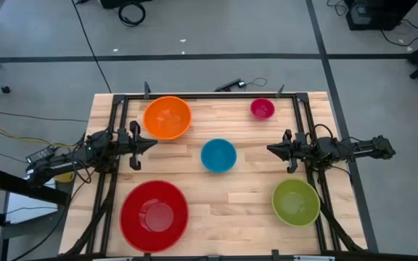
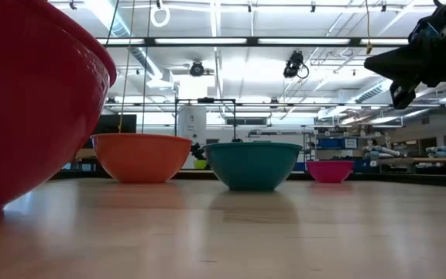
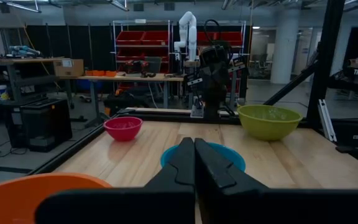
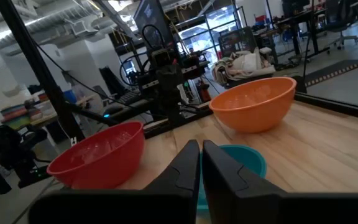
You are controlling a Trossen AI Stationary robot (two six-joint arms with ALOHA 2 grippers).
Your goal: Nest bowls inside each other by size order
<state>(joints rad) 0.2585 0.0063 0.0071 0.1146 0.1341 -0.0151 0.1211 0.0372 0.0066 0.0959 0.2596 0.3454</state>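
Looking down from the high view, I see all five bowls standing apart on the wooden table (image 1: 216,196): the red bowl (image 1: 154,215) at the near left, the orange bowl (image 1: 167,117) at the far left, the blue bowl (image 1: 218,155) in the middle, the lime green bowl (image 1: 296,202) at the near right and the small pink bowl (image 1: 262,109) at the far right. Nothing is nested yet. My left gripper (image 1: 149,143) hovers at the left side and my right gripper (image 1: 273,149) at the right, both pointing at the blue bowl. The wrist views show me the fingers up close: both pairs pressed together, holding nothing. The low view hides the green bowl but shows a workshop with strip lights (image 2: 231,41); the left wrist view adds red shelving (image 3: 140,46) and a white robot arm (image 3: 186,31)
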